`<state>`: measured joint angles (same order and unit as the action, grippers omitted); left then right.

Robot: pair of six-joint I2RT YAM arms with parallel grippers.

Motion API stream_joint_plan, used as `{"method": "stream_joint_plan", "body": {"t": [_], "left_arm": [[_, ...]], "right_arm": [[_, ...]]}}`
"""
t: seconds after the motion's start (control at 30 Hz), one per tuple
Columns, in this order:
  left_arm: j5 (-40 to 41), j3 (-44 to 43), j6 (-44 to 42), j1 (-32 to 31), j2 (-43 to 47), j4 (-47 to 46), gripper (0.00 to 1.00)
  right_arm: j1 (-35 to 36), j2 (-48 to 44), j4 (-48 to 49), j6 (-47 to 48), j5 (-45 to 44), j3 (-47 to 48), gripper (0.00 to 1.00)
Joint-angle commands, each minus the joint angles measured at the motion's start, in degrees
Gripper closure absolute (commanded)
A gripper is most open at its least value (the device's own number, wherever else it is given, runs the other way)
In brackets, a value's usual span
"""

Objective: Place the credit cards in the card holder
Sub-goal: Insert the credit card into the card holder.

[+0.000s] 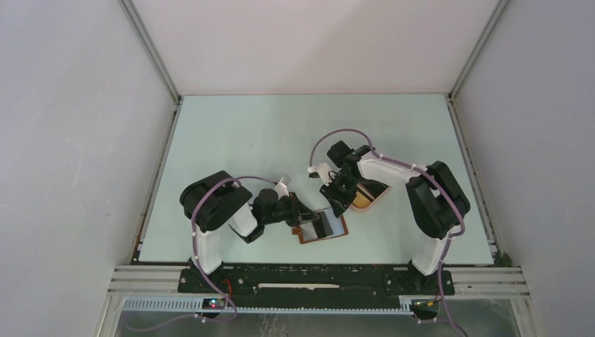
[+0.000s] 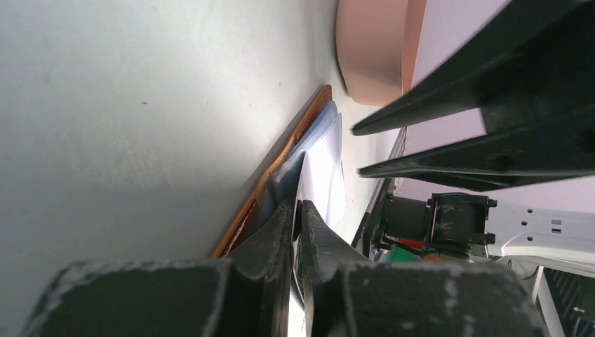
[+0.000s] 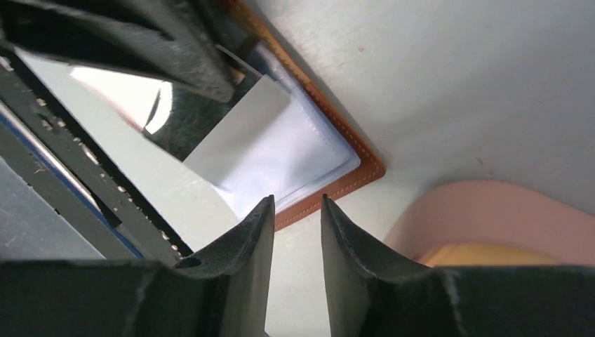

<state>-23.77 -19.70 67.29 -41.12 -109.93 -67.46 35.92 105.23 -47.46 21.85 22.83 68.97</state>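
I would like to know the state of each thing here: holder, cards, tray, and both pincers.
left pincer: nearly closed, grip unclear.
right pincer: open, holding nothing.
card holder: open, lying flat.
white card: on the holder's sleeves, at the left pincer's tips.
pink tray: holds a yellow-orange card.

Pale table: open card holder, pink tray.
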Motion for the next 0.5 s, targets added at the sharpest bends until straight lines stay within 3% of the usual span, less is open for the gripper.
{"method": "stream_joint_plan", "body": {"t": [0.0,0.13,0.27,0.37,0.47], "left_arm": [[0.82,-0.65,-1.61,-0.12,-1.79,3.65,0.85],[1.07,-0.41,-1.69,-0.07,-1.92,3.66,0.81],[0.96,-0.36,-1.73,-0.02,-2.36,3.73,0.80],[0.86,-0.34,-1.72,-0.03,-2.79,3.59,0.80],[0.92,-0.25,-1.74,-0.05,-2.99,3.54,0.79]], "right_arm": [[-0.59,-8.57,2.99,2.69,3.73,-1.14,0.61],[0.66,-12.87,4.20,6.16,8.88,-2.69,0.63],[6.90,-18.92,10.06,14.12,11.05,-7.78,0.70],[12.26,-24.45,17.06,26.55,11.59,-14.72,0.73],[16.17,-25.55,17.90,38.54,11.87,-17.39,0.87]]}}
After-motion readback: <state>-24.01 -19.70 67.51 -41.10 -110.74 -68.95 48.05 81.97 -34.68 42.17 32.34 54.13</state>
